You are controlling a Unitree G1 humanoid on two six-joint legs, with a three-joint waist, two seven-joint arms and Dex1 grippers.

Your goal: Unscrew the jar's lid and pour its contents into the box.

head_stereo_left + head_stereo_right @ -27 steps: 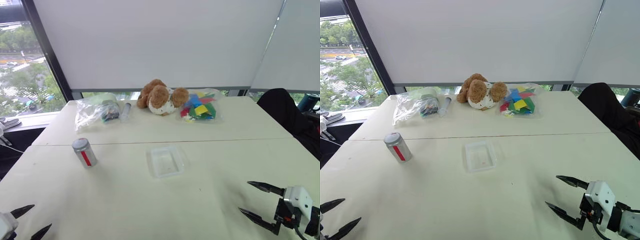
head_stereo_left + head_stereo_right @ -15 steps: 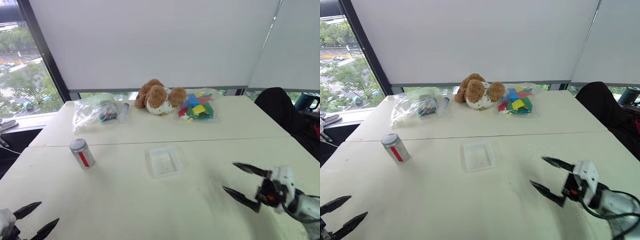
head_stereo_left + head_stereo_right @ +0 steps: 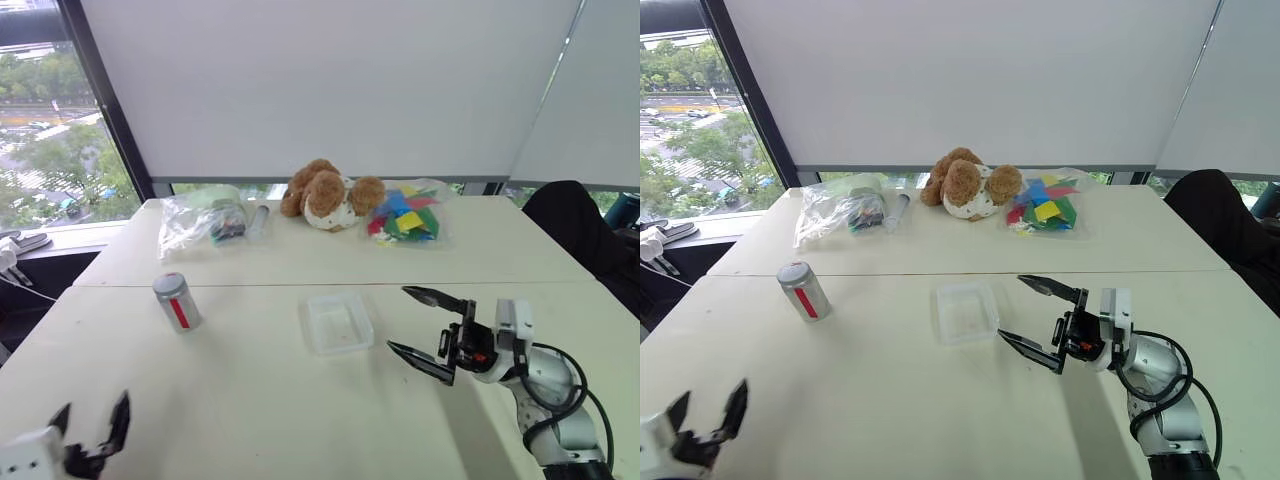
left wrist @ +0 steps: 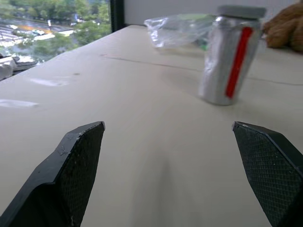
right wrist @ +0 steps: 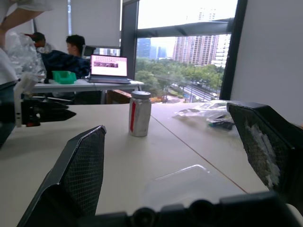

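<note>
Both sets of jaws stand spread wide and hold nothing. The left gripper (image 3: 92, 447) hangs low at the near left of the table (image 3: 250, 400), fingers aimed forward — the jar (image 3: 177, 301) stands ahead of it and a little to its right, upright, long axis vertical, lid (image 3: 169, 283) still on. The right gripper (image 3: 428, 328) points leftward across the table, just beside the box (image 3: 337, 321), with the jar well beyond that. Neither arm is close; the left looks to have the straighter line. Bare tabletop surrounds the jar — the bags (image 3: 205, 220) and plush toy (image 3: 328, 194) sit well back by the far edge.
</note>
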